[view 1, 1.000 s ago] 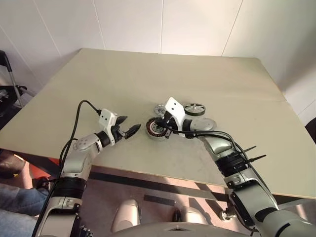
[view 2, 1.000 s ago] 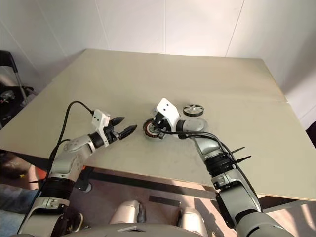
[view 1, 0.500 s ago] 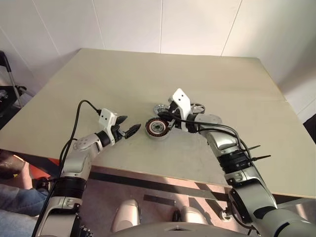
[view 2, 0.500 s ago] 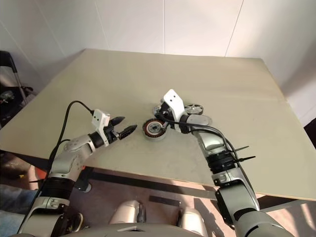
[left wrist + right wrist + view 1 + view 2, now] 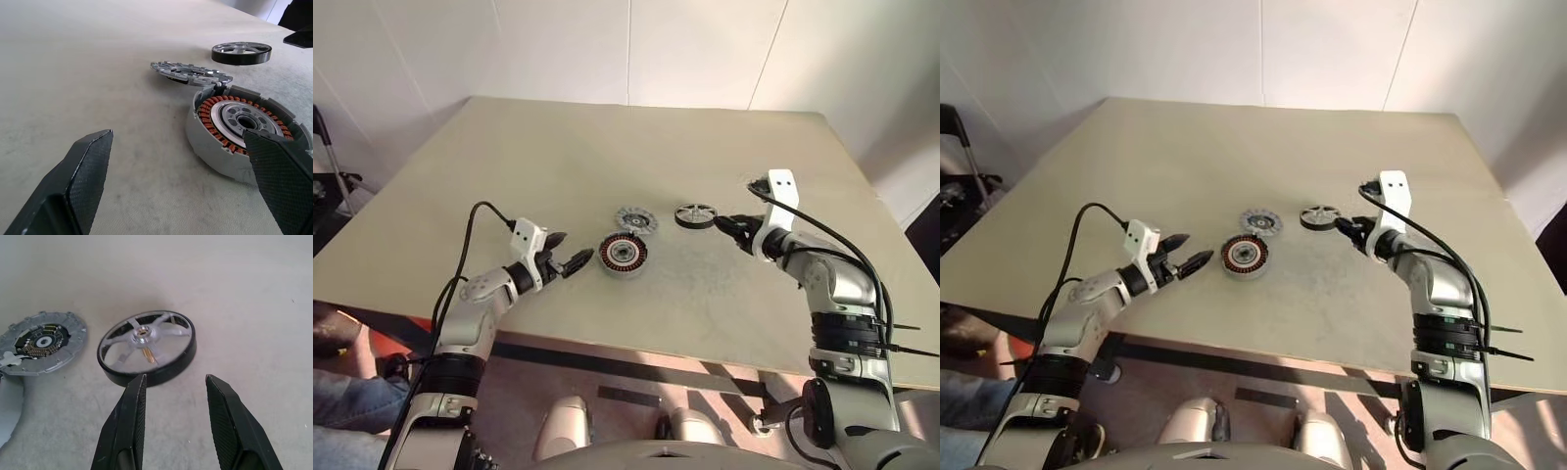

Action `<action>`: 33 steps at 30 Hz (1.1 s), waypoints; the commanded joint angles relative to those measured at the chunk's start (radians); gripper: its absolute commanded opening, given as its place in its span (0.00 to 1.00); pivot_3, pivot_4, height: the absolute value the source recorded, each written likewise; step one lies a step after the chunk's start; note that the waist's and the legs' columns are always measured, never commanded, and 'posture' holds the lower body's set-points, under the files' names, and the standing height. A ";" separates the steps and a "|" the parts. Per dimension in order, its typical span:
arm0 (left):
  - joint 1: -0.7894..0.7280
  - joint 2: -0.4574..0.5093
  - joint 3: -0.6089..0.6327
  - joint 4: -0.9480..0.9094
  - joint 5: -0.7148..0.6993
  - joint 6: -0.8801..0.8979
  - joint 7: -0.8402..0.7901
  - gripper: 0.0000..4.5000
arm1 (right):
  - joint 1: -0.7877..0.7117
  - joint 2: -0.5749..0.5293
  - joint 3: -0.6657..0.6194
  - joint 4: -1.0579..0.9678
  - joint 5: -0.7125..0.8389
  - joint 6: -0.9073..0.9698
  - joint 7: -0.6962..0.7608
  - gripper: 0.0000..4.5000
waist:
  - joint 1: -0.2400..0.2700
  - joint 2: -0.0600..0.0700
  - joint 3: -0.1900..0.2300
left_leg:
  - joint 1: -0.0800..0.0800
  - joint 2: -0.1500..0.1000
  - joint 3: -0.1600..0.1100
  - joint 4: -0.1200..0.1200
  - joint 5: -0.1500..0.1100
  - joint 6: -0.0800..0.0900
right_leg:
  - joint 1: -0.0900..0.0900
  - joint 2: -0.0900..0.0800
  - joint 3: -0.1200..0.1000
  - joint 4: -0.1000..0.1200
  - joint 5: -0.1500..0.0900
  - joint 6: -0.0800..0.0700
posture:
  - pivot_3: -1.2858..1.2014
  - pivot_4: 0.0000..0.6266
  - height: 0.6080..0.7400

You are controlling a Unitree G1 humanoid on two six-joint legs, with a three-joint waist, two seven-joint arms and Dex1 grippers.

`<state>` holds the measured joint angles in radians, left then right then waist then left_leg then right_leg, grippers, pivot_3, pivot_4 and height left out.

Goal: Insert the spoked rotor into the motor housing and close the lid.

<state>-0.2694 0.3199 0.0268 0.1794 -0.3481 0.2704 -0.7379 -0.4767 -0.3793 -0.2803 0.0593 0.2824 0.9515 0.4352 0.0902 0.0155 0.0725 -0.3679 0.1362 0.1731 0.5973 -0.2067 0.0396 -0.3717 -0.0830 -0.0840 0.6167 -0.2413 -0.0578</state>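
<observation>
Three parts lie loose; our right claw (image 5: 175,423), fingers parted and empty, faces the spoked rotor (image 5: 146,346) just ahead. Motor housing (image 5: 623,255) and lid (image 5: 635,219) lie left of the rotor. Left claw (image 5: 568,257) gapes idle. Next we judge: close on the rim.

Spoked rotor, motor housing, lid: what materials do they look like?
Spoked rotor: matte black rim, maybe rubber or plastic; spokes and hub shiny, likely polished metal.
Motor housing: dull grey cast-looking metal shell, with a ring of copper-coloured windings inside.
Lid: light grey metal by its sheen, notched edge.
</observation>
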 commanded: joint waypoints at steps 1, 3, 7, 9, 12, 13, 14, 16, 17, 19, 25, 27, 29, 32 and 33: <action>-0.023 0.000 -0.007 -0.015 0.001 -0.010 -0.013 1.00 | -0.060 0.049 -0.124 -0.014 0.101 0.112 -0.070 0.43 | 0.001 0.000 0.000 | 0.001 0.000 0.000 0.000 0.000 0.000 | 0.001 0.000 0.000 0.000 0.000 0.000 | 0.52 0.00 1.00; -0.024 0.002 -0.011 -0.014 0.001 -0.007 -0.016 1.00 | -0.124 0.105 -0.250 0.037 0.182 0.181 -0.128 0.43 | 0.001 0.000 0.000 | 0.002 0.000 0.000 0.000 0.000 -0.001 | 0.001 0.001 0.001 0.000 0.000 0.000 | 0.52 0.00 1.00; -0.018 0.011 -0.020 -0.020 0.010 -0.007 -0.021 1.00 | -0.232 0.164 -0.408 0.143 0.252 0.235 -0.253 0.43 | 0.005 0.000 0.000 | 0.002 0.000 0.001 0.000 0.001 -0.002 | 0.000 0.001 0.001 0.001 0.000 -0.001 | 0.52 0.00 1.00; -0.013 0.016 -0.021 -0.027 0.014 -0.009 -0.020 1.00 | -0.259 0.176 -0.439 0.189 0.261 0.241 -0.299 0.43 | 0.007 0.000 0.000 | 0.001 0.000 0.001 0.000 0.001 -0.002 | 0.000 0.001 0.001 0.001 0.000 -0.001 | 0.52 0.00 1.00; -0.005 0.023 -0.016 -0.039 0.017 -0.009 -0.017 1.00 | -0.273 0.182 -0.438 0.239 0.256 0.228 -0.343 0.43 | 0.006 0.000 0.000 | 0.001 0.000 0.001 -0.001 0.001 -0.002 | 0.000 0.001 0.001 0.001 0.000 -0.001 | 0.52 0.00 1.00; -0.001 0.026 -0.013 -0.046 0.016 -0.008 -0.016 1.00 | -0.274 0.181 -0.431 0.256 0.252 0.220 -0.352 0.43 | 0.006 0.000 0.000 | 0.000 0.000 0.001 -0.001 0.001 -0.002 | -0.001 0.001 0.001 0.001 0.000 -0.001 | 0.52 0.00 1.00; 0.003 0.030 -0.010 -0.051 0.015 -0.007 -0.014 1.00 | -0.276 0.182 -0.428 0.269 0.253 0.213 -0.359 0.43 | 0.006 0.001 0.000 | 0.000 0.000 0.002 -0.002 0.001 -0.002 | -0.002 0.001 0.001 0.001 0.000 -0.001 | 0.52 0.00 1.00; 0.008 0.033 -0.008 -0.056 0.014 -0.008 -0.013 1.00 | -0.278 0.179 -0.423 0.284 0.261 0.206 -0.366 0.43 | 0.006 0.001 0.000 | -0.001 0.000 0.002 -0.002 0.001 -0.002 | -0.003 0.001 0.002 0.001 0.000 -0.001 | 0.52 0.00 1.00; 0.010 0.034 -0.008 -0.056 0.014 -0.008 -0.013 1.00 | -0.280 0.178 -0.422 0.288 0.265 0.206 -0.369 0.43 | 0.006 0.001 0.000 | -0.001 0.000 0.002 -0.002 0.001 -0.002 | -0.003 0.001 0.002 0.001 0.000 -0.001 | 0.52 0.00 1.00; 0.015 0.035 -0.010 -0.060 0.015 -0.009 -0.012 1.00 | -0.287 0.186 -0.429 0.295 0.281 0.211 -0.375 0.43 | 0.006 0.001 0.000 | -0.001 0.000 0.002 -0.002 0.001 -0.002 | -0.003 0.001 0.002 0.001 0.000 -0.001 | 0.52 0.00 1.00; 0.009 0.037 -0.014 -0.055 0.022 -0.012 -0.009 1.00 | -0.301 0.215 -0.458 0.305 0.340 0.217 -0.400 0.34 | 0.006 0.001 0.000 | 0.000 0.000 0.002 -0.002 0.001 -0.003 | -0.003 0.001 0.002 0.001 0.000 -0.001 | 0.52 0.00 1.00; 0.002 0.037 -0.013 -0.047 0.024 -0.015 -0.009 1.00 | -0.305 0.221 -0.464 0.304 0.356 0.218 -0.411 0.22 | 0.006 0.001 0.000 | 0.000 0.000 0.002 -0.002 0.001 -0.003 | -0.003 0.001 0.002 0.001 0.000 -0.001 | 0.52 0.00 1.00; -0.002 0.037 -0.013 -0.042 0.026 -0.017 -0.010 1.00 | -0.306 0.220 -0.457 0.300 0.362 0.216 -0.420 0.07 | 0.006 0.001 0.000 | 0.000 0.000 0.002 -0.002 0.001 -0.003 | -0.003 0.001 0.002 0.001 0.000 -0.001 | 0.52 0.00 1.00; -0.007 0.036 -0.014 -0.038 0.027 -0.019 -0.009 1.00 | -0.304 0.216 -0.447 0.296 0.369 0.216 -0.427 0.07 | 0.006 0.001 0.000 | 0.000 0.000 0.002 -0.002 0.001 -0.003 | -0.003 0.001 0.002 0.001 0.000 -0.001 | 0.52 0.00 1.00; -0.008 0.035 -0.014 -0.037 0.028 -0.019 -0.009 1.00 | -0.304 0.214 -0.448 0.296 0.373 0.217 -0.429 0.07 | 0.006 0.001 0.000 | 0.000 0.000 0.002 -0.002 0.001 -0.003 | -0.003 0.001 0.002 0.001 0.000 -0.001 | 0.52 0.00 1.00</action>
<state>-0.2563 0.3468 0.0019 0.1550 -0.3253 0.2695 -0.7494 -0.7531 -0.1571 -0.7333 0.3780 0.6214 1.1731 0.0107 0.0960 0.0163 0.0727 -0.3681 0.1364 0.1753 0.5953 -0.2055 0.0369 -0.3746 -0.0824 -0.0817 0.6177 -0.2410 -0.0584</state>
